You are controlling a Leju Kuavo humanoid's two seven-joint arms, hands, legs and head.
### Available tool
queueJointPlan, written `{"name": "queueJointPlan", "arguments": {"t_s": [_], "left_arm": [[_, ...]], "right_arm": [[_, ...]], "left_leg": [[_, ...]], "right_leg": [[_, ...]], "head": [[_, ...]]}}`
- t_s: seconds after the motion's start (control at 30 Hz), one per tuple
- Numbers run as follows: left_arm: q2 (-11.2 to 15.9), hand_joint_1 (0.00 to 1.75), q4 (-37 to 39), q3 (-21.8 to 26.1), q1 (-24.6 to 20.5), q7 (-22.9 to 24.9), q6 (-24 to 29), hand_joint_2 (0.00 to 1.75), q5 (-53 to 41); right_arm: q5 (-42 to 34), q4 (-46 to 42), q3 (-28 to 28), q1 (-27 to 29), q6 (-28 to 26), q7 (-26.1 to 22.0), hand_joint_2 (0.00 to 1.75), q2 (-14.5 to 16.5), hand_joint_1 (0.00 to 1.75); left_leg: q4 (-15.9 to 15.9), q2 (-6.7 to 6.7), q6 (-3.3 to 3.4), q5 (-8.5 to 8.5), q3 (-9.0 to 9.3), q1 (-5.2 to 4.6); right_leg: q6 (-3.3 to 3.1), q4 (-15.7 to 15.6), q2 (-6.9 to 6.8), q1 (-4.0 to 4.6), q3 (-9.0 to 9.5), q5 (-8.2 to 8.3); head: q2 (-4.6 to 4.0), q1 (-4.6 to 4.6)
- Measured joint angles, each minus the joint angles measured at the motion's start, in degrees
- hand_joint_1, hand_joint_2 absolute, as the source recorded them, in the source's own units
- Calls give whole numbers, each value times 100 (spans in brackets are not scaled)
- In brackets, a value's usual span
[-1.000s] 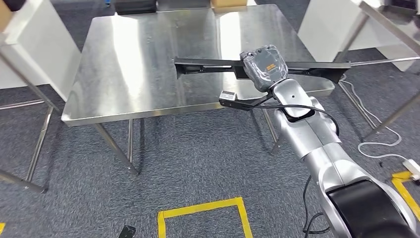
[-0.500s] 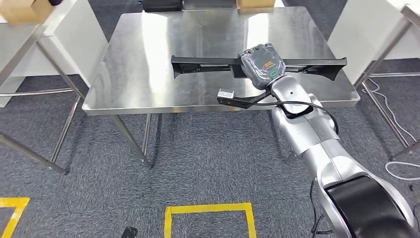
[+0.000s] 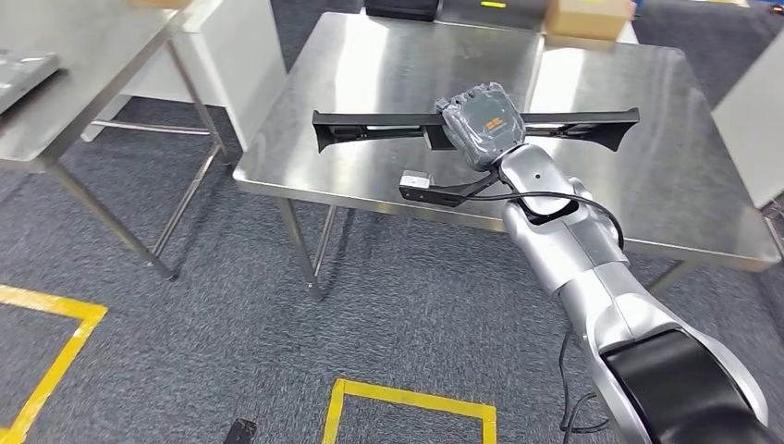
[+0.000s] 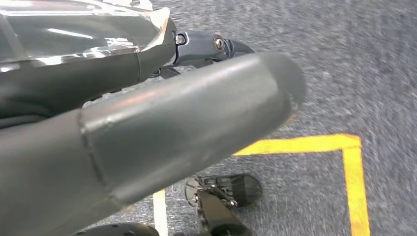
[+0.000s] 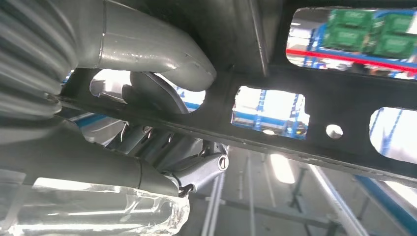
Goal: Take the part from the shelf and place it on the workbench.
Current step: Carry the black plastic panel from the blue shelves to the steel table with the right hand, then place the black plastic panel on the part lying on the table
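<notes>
A long black part [image 3: 370, 129] with cut-out slots hangs level above the near edge of the steel workbench [image 3: 398, 65]. My right hand [image 3: 483, 118] grips it at its middle, back of the hand facing the camera. In the right wrist view the thumb [image 5: 147, 44] lies over the black part [image 5: 295, 118] and darker fingers curl under it. My left hand [image 4: 172, 128] hangs above the carpet with its thumb stretched out and nothing in it.
A second steel table [image 3: 83, 55] stands at the left, with a white panel [image 3: 236, 55] between it and the workbench. A cardboard box [image 3: 587, 17] sits at the workbench's far edge. Yellow tape lines [image 3: 416, 402] mark the grey carpet.
The whole picture has shifted: the camera has turned, so the workbench now lies further right and at an angle. The part stays in my right hand, still level.
</notes>
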Motion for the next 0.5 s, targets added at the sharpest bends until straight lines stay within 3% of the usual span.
{"name": "queueJointPlan", "arguments": {"t_s": [0.07,0.1,0.13,0.2,0.23,0.3,0.37,0.43,0.5], "left_arm": [[-1,0,0,1,6,1,0,0,0],[-1,0,0,1,4,1,0,0,0],[-1,0,0,1,6,2,0,0,0],[2,0,0,2,24,2,0,0,0],[6,0,0,4,37,3,0,0,0],[13,0,0,6,45,3,0,0,0],[11,0,0,7,36,3,0,0,-1],[7,0,0,7,31,3,0,0,-4],[4,0,0,7,33,3,0,0,-7]], "right_arm": [[-2,4,-1,-7,-1,-2,175,-3,175],[-3,8,0,-12,-1,-4,175,0,175],[-4,11,1,-13,-1,-8,175,8,175],[-4,16,4,-15,0,-17,175,48,175],[-4,16,5,-20,0,-19,175,68,175],[-6,16,5,-40,-1,-19,175,96,175],[-8,19,4,-50,-2,-19,175,103,175],[-8,26,5,-50,-2,-19,175,100,175],[-8,30,6,-50,-2,-19,175,100,175]], "left_leg": [[38,-160,-37,-20,-10,-2],[62,-224,-64,-32,-23,-7],[80,-281,-94,-39,-42,-10],[82,-382,-160,-32,-76,9],[100,-344,-194,-42,-98,18],[356,-44,-265,-194,-226,18],[1035,292,-327,-517,-557,36],[1670,375,-364,-740,-893,71],[1859,385,-375,-779,-1005,82]], "right_leg": [[100,-800,178,-59,324,370],[103,-1096,256,-80,452,494],[79,-1255,307,-89,523,552],[-20,-1296,228,-77,547,572],[-63,-1304,174,-81,559,580],[-148,-1326,67,-96,592,587],[-218,-1330,-47,-79,628,563],[-256,-1330,-147,-64,650,540],[-265,-1330,-181,-61,655,533]], "head": [[0,11],[0,14],[0,15],[0,14],[0,12],[0,-16],[0,-43],[0,-41],[0,-43]]}}
